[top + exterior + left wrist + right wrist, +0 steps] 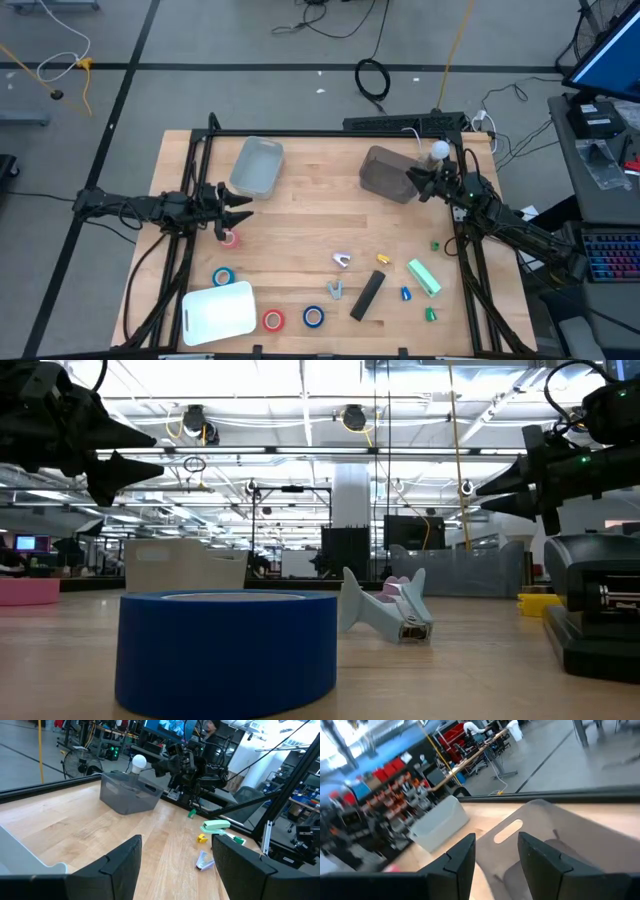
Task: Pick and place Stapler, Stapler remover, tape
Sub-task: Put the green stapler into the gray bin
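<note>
From above, the wooden worktop (pixel 300 230) fills the middle of the frame. The left gripper (pixel 243 210) sits at mid-left, its jaws spread, just above a pink tape roll (pixel 230 238). The right gripper (pixel 412 181) sits at upper right, jaws parted, against the edge of a dark grey bin (pixel 385 173). A pale blue-grey bin (pixel 257 166) lies at upper centre-left and a white tray (pixel 218 312) at lower left. More tape lies along the bottom – a teal-blue roll (pixel 224 276), a red roll (pixel 273 320) and a blue roll (pixel 314 317). The black stapler (pixel 368 295) lies lower centre, with a grey staple remover (pixel 336 290) to its left and a second, pale one (pixel 342 260) above it. A green stapler (pixel 424 277) lies at lower right.

At table height, a blue tape roll (pixel 228 647) looms at lower left – a grey staple remover (pixel 385 607) stands to its right, and the black stapler (pixel 598 615) shows at the right edge.

Past the left wrist's wide-apart jaws, the dark grey bin (pixel 130 792) sits upper centre and the green stapler (pixel 217 826) at right.

Past the right wrist's parted jaws, the dark grey bin (pixel 555 845) fills the lower right, the pale bin (pixel 440 825) beyond it.
</note>
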